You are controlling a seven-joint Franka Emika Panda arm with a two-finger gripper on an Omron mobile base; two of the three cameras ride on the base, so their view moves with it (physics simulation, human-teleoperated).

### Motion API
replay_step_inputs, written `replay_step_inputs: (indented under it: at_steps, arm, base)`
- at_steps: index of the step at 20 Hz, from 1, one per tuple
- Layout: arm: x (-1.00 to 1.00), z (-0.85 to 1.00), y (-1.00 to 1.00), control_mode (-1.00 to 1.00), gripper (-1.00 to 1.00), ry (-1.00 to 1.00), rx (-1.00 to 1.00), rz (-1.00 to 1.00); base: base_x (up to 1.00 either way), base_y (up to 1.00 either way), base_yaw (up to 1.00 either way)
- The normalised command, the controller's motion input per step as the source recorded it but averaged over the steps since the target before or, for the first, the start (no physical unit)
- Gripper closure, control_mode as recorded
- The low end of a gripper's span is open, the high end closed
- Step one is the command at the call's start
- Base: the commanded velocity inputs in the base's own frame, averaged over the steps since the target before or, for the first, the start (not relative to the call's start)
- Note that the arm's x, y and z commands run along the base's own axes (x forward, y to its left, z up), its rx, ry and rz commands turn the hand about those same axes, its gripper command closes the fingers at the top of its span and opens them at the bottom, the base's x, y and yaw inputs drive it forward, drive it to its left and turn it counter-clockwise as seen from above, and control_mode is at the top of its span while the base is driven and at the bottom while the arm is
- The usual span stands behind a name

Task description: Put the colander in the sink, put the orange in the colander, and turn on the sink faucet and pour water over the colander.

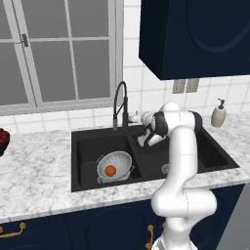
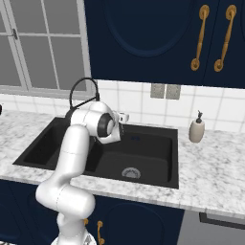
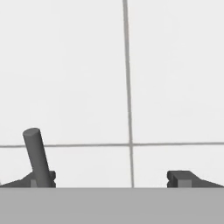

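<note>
**Colander and orange placed; faucet lever yet to be worked**

The two-finger gripper (image 3: 111, 178) is held wide open, with nothing between its dark fingertips (image 3: 181, 178). In the hand view a short grey rod, judged to be the small side lever (image 3: 36, 155) of the faucet, stands just beside the left fingertip; whether it is touched cannot be told. White wall tiles (image 3: 175, 78) lie beyond. In the left base view the gripper is seen just right of the base of the tall slim dark gooseneck faucet (image 1: 120, 105), at the back rim of the wide matte-black double-basin sink (image 1: 74, 161).

The silvery-grey perforated metal colander (image 1: 115, 166) is seated in the left basin, and the small smooth orange (image 1: 111, 170) rests inside it. Those two steps are judged done. No water is seen running, so the faucet is judged still to be turned on and its spout brought over the colander. A white soap dispenser bottle (image 1: 218, 114) stands well apart on the marble counter (image 1: 34, 171).
</note>
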Motion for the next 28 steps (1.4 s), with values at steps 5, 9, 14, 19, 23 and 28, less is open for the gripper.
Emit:
replay_step_inputs:
  at_steps: [5,9,14,19,23,28]
  arm:
    - [0.20,-0.05,-1.00,-1.00,-1.00,0.00,0.13,0.00]
    - [0.21,-0.15,-1.00,-1.00,-1.00,0.00,0.15,0.00]
    - [0.19,-0.23,-1.00,-1.00,-1.00,-0.04,0.19,0.00]
    - [0.11,-0.26,-1.00,-1.00,-1.00,-0.05,0.18,0.00]
    - [0.03,-0.28,-1.00,-1.00,-1.00,-0.06,0.20,0.00]
    - [0.00,-0.35,-1.00,-1.00,-1.00,-0.08,0.19,0.00]
  base:
    - [0.00,0.00,0.00]
    - [0.00,0.00,0.00]
    - [0.00,0.00,0.00]
    - [0.00,0.00,0.00]
    - [0.00,0.00,0.00]
    - [0.00,0.00,0.00]
